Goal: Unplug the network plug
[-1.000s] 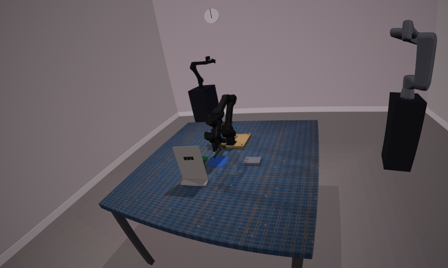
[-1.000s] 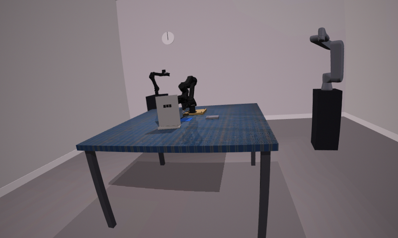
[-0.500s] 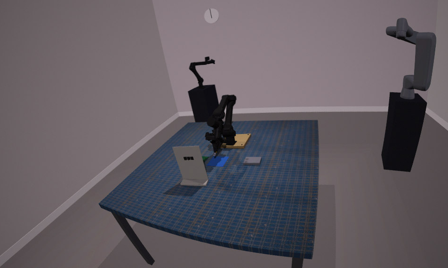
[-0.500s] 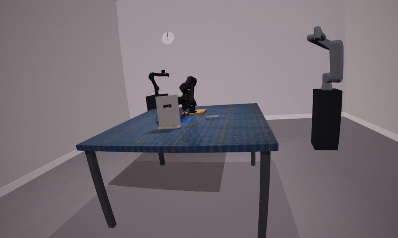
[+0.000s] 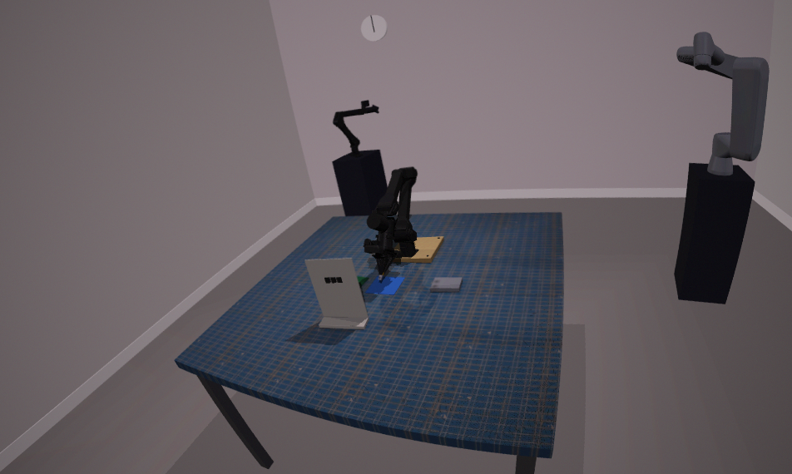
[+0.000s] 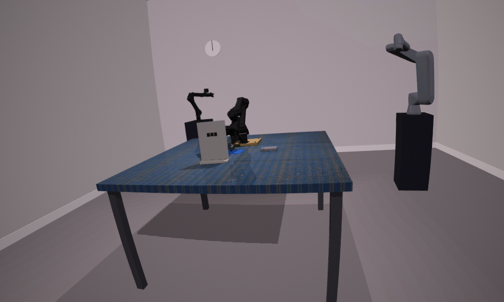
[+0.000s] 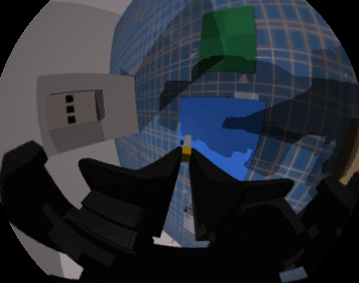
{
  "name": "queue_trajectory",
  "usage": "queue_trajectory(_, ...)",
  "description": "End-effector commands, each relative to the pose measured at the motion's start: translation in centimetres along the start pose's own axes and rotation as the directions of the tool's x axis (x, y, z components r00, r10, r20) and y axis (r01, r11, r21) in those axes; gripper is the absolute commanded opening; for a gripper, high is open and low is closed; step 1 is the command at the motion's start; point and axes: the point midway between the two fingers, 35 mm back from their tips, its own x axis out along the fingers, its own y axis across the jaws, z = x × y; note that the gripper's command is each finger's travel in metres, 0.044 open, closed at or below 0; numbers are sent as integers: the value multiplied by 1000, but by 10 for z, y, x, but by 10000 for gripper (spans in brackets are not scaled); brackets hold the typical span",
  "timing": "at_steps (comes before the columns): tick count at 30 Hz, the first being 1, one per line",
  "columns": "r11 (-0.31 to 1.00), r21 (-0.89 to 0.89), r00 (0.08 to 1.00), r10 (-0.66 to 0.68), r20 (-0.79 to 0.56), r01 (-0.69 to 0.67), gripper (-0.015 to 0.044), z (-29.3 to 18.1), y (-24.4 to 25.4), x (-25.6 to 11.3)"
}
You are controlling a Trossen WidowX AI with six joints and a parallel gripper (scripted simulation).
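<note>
My gripper is shut on the network plug, a small part with a yellow body and a pale end at the fingertips. The plug is over the near edge of the blue square in the wrist view. Whether it touches the table cannot be told. The upright panel stands to the left of the gripper in the wrist view. Its three dark socket openings show no plug in them.
A green square lies beyond the blue one in the wrist view. A flat grey box lies to the right of the blue square. The arm stands on a wooden board behind.
</note>
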Motion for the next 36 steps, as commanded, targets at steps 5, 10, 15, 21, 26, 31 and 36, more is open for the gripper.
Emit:
queue_trajectory(5,1000,-3,1000,-7,3,8,0,1,-9,10)
queue_trajectory(10,1000,-3,1000,-8,3,8,0,1,-13,15)
queue_trajectory(15,1000,-3,1000,-8,3,8,0,1,-18,20)
queue_trajectory(21,1000,-3,1000,-8,3,8,0,1,-22,24)
queue_trajectory(26,1000,-3,1000,-8,3,8,0,1,-22,24)
queue_trajectory(31,1000,-3,1000,-8,3,8,0,2,-22,26)
queue_trajectory(36,1000,-3,1000,-8,4,8,0,3,-23,28)
